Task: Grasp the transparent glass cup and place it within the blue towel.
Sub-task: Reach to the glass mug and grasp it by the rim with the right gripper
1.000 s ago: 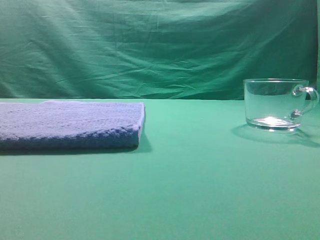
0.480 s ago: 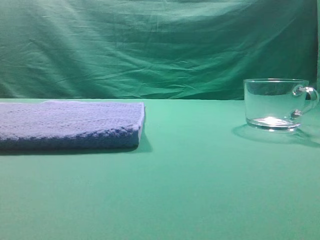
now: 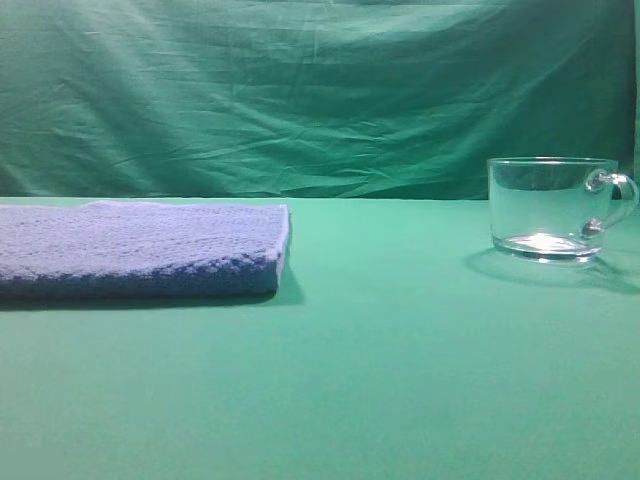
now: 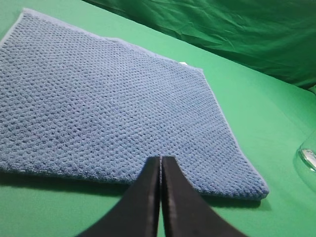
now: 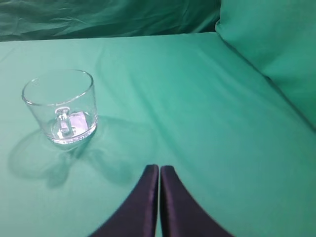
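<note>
Nothing has shifted across the last second in the high view: the glass cup (image 3: pixel 551 209) stands upright on the green table (image 3: pixel 400 370) at the far right, and the blue towel (image 3: pixel 140 250) lies flat at the left, well apart from it. Neither arm shows in that view, so the reach has likely not begun. In the right wrist view the right gripper (image 5: pixel 159 170) has its fingers pressed together, empty; the cup sits ahead and to the left of the tips, handle turned toward the camera, clear of any contact. The left gripper (image 4: pixel 161 162) is likewise closed on nothing, tips hovering over the towel's near edge. The fingers must part before any grasp.
</note>
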`<state>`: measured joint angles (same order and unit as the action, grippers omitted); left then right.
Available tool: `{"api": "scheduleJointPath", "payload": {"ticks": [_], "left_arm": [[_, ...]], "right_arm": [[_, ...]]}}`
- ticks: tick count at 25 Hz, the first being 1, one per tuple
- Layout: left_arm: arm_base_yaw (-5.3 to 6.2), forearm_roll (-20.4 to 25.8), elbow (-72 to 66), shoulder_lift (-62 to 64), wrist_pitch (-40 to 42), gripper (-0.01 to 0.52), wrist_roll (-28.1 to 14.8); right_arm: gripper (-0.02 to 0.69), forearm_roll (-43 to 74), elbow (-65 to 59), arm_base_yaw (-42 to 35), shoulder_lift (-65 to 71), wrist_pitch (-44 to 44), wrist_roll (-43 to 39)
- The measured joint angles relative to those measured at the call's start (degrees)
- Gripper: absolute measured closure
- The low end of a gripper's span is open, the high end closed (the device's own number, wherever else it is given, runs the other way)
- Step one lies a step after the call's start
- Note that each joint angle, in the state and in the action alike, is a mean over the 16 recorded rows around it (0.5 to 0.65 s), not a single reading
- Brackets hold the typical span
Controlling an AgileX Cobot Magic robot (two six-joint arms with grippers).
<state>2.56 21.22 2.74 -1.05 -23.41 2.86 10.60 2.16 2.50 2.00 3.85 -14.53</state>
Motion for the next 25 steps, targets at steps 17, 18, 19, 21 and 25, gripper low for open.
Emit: {"api": "scheduleJointPath", "payload": {"ticks": [17, 18, 19, 21, 25], "left_arm": [[0.00, 0.00, 0.00, 0.00, 0.00, 0.514, 0.00], [0.00, 0.00, 0.00, 0.00, 0.00, 0.514, 0.00], [0.00, 0.00, 0.00, 0.00, 0.00, 0.514, 0.00], [0.00, 0.00, 0.00, 0.00, 0.00, 0.514, 0.00], [0.00, 0.00, 0.00, 0.00, 0.00, 0.514, 0.00]], "right_arm": [[0.665, -3.16, 27.81, 0.00, 39.62, 24.29, 2.74], [0.665, -4.14, 29.58, 0.00, 42.34, 26.17, 3.95], [0.665, -5.30, 31.31, 0.00, 44.94, 28.01, 5.36], [0.659, -8.02, 34.67, 0.03, 49.79, 31.51, 8.76], [0.613, -13.94, 40.43, 0.82, 57.87, 37.00, 17.49]]}}
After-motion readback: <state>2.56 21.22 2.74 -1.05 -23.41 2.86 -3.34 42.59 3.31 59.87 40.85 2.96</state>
